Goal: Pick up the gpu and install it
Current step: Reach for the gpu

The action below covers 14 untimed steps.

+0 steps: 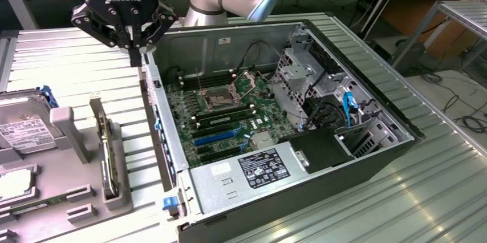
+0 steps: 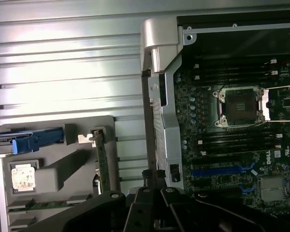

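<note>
The arm's gripper (image 1: 137,58) hangs over the back corner of the open computer case (image 1: 396,157), right above the case's wall on the exterior view's left. Its fingers (image 1: 136,53) are pressed together to a point with nothing between them. In the wrist view the gripper (image 2: 154,215) looks down on that same wall, with the ribbed metal counter (image 2: 63,63) on one side and the motherboard (image 2: 222,145) on the other.

The gpu (image 1: 106,152) has not been picked up. It stands on its long edge in a slot of the grey holder (image 1: 72,134) on the counter, outside the case and well apart from the fingers, with its silver bracket end nearest the gripper. The wrist view shows the gpu (image 2: 101,164) edge-on as a thin green strip in the holder.

A hard drive (image 1: 27,132) with a white label sits in the same holder, further to the exterior view's left. Inside the case the motherboard lies flat beside the silver power supply (image 1: 251,169).
</note>
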Tool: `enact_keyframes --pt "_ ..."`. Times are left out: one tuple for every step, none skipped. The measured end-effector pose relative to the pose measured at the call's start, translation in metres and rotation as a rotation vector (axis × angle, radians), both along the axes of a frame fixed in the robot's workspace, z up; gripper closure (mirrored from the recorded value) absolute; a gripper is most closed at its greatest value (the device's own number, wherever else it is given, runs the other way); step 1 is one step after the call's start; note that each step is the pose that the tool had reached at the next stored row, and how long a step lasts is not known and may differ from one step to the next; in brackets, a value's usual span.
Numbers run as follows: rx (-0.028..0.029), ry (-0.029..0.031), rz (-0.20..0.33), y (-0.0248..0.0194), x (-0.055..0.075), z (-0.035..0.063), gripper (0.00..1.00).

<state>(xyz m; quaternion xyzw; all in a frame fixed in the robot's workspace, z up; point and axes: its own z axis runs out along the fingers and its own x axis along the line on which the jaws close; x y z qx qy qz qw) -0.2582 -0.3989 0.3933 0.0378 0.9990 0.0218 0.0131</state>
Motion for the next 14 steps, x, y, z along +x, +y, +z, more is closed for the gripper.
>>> enact_keyframes --pt "0.0000 0.0000 0.000 0.0000 -0.002 0.0000 0.89" --pt "0.0000 0.0000 0.000 0.0000 -0.004 0.0000 0.89" --pt "0.0000 0.0000 0.000 0.0000 -0.005 0.0000 0.89" --pt "0.0000 0.0000 0.000 0.0000 -0.006 0.0000 0.89" --pt "0.0000 0.0000 0.000 0.0000 -0.007 0.0000 0.89" --pt "0.0000 0.0000 0.000 0.0000 -0.008 0.0000 0.89" --pt "0.0000 0.0000 0.000 0.0000 -0.009 0.0000 0.89" --pt "0.0000 0.0000 0.000 0.0000 -0.010 0.0000 0.89" --pt "0.0000 0.0000 0.000 0.0000 -0.012 0.0000 0.89" --pt "0.0000 0.0000 0.000 0.0000 -0.013 0.0000 0.89" --pt "0.0000 0.0000 0.000 0.0000 -0.014 0.0000 0.89" --pt "0.0000 0.0000 0.000 0.0000 -0.016 0.0000 0.89" --pt "0.0000 0.0000 0.000 0.0000 -0.018 0.0000 0.89" --pt "0.0000 0.0000 0.000 0.0000 -0.019 0.0000 0.89"
